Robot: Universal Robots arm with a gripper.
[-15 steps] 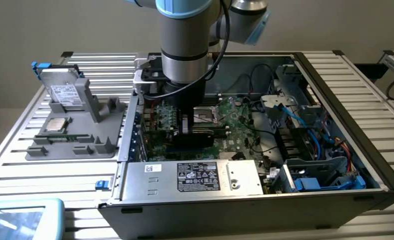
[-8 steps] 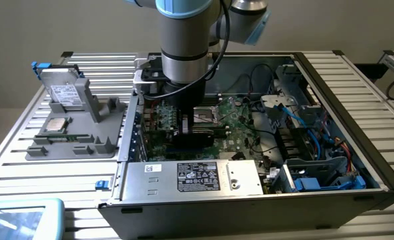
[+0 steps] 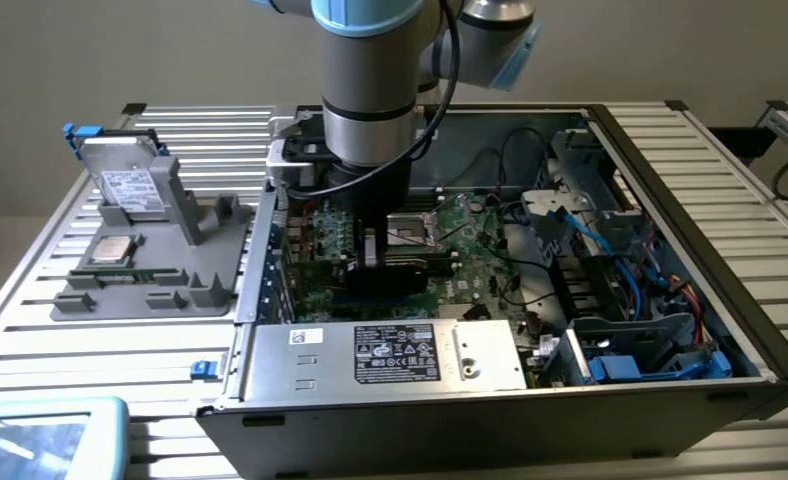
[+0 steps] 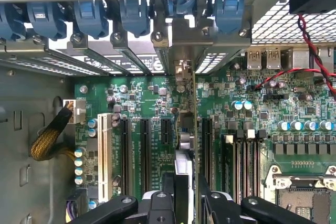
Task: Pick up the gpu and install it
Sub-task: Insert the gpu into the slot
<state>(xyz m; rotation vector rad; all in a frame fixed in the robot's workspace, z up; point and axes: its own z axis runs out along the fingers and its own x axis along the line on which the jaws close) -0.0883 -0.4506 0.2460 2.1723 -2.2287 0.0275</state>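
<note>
Clamping edge-on between black gripper (image 4: 186, 203) fingers (image 4: 169, 195), nearest the wrist lens: the gpu (image 4: 185, 145), seen as a thin upright blade, pinched on both faces by jaws half closed around it; running lengthwise away from the fingers toward the metal bracket (image 4: 181, 69) at the rear slot wall, long axis lying parallel to the black expansion slots (image 4: 144, 153) on either side; standing on edge over the green motherboard (image 4: 252, 108), whether seated in a slot or just above it not being clear; sitting, in the exterior view, under the grey arm (image 3: 365, 90) inside the open computer case (image 3: 661, 400), dark cooler block (image 3: 397, 268) showing near the board's middle; lying on the grey fixture tray (image 3: 221, 290) toward the exterior view's left, well apart, a silver hard drive (image 3: 130, 185) with a white label and a processor (image 3: 114, 250); bearing a black and white label with print too fine to read, the power supply (image 3: 394, 355) along the near case wall; showing fine white lettering on the motherboard, also unreadable.
</note>
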